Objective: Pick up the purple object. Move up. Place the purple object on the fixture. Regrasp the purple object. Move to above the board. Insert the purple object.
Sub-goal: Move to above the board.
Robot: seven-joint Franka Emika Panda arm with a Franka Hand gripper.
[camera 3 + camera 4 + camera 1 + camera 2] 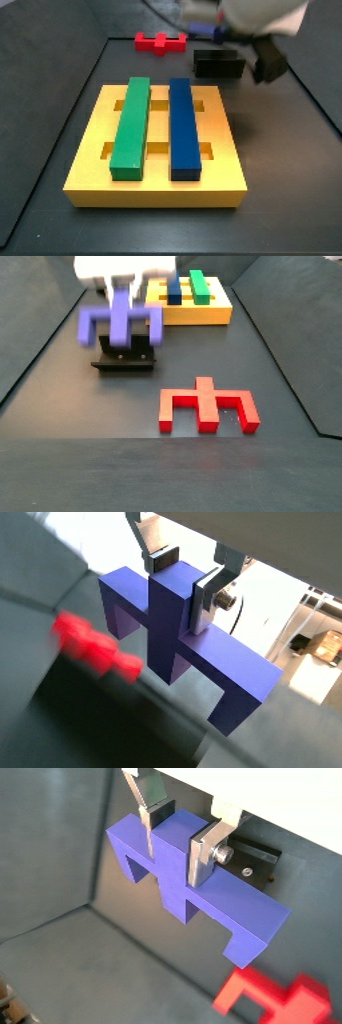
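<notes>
The purple object (174,632) is a wide bar with a raised central tab, and it shows in both wrist views (181,883). My gripper (186,580) is shut on that tab, with one silver finger (206,856) on each side of it. In a side view the gripper (123,298) holds the purple object (120,326) just above the black fixture (127,358); I cannot tell whether they touch. The fixture also shows in a side view (218,64) beside the blurred gripper (267,60), where the purple object is blurred too. The yellow board (87,170) carries a green bar (130,125) and a blue bar (183,128).
A red notched block (207,408) lies on the dark floor in front of the fixture, and it shows in the other views too (159,41) (274,996). The board (201,311) lies behind the fixture. Raised dark walls edge the floor.
</notes>
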